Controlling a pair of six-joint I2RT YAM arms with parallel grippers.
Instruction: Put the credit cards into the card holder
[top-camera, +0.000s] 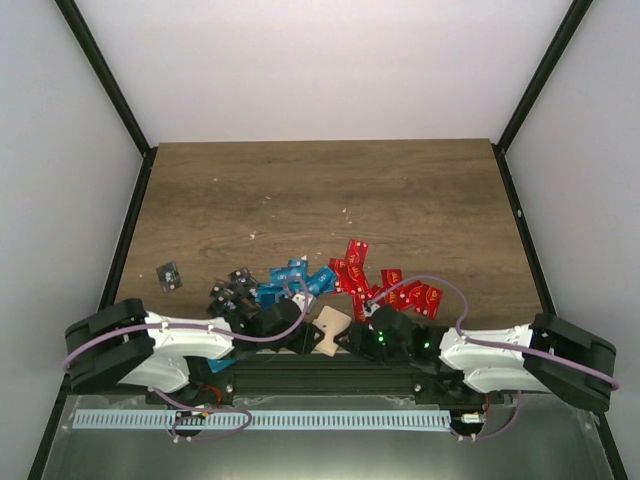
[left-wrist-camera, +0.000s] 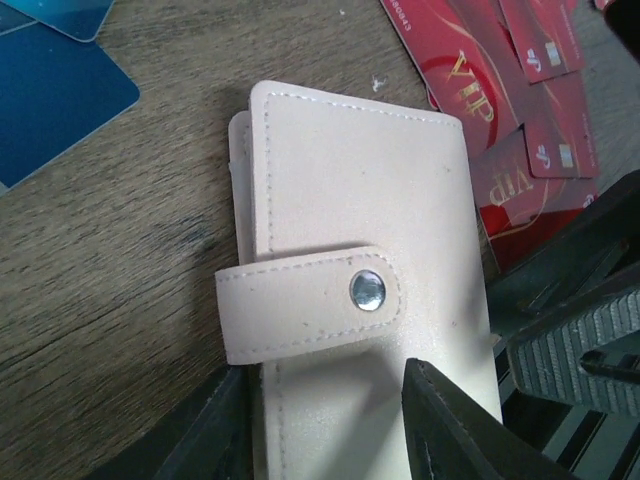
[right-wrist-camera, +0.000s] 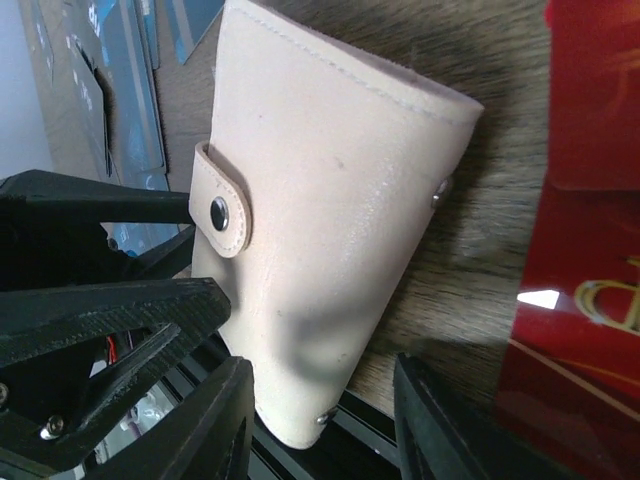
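1. Well, the card holder (top-camera: 330, 328) lies strap-shut at the counter's (top-camera: 300, 190) near edge.
2. Its end sits between the right fingers (right-wrist-camera: 205, 425), released, a gap showing.
3. Whether the left fingers (left-wrist-camera: 455, 430) beside it clamp, I cannot tell.
4. Beyond it, credit cards (top-camera: 360, 275) lie scattered.

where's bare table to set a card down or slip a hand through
The far half of the table, from the cards to its back edge, is bare but for crumbs. So is the patch right of the red cards. The near edge is crowded: black cards, blue cards, then the card holder.
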